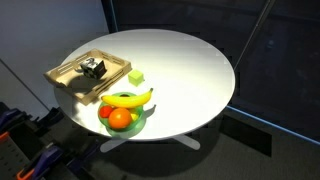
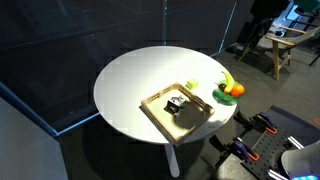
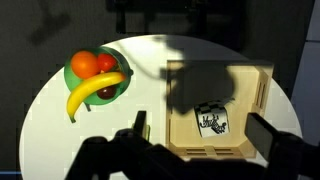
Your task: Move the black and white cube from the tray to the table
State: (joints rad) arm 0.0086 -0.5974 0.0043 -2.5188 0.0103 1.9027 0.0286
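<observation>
Your gripper (image 3: 201,125) hangs above the table (image 3: 140,55) with its fingers (image 3: 268,135) spread wide and holding nothing. In the wrist view, the black and white cube (image 3: 212,121) rests inside the tray (image 3: 255,88), between the fingers. The green fruit bowl (image 3: 97,72) sits at ten o'clock from the cube, outside the tray.

On the table (image 1: 185,65), 1 tray (image 1: 112,72) is placed at frame left in an exterior view, 1 cube (image 1: 93,68) being held inside it. 1 block (image 1: 136,76) is set just right of the tray. 1 fruit bowl (image 1: 141,120) is placed below the block, near the table's lower edge.
</observation>
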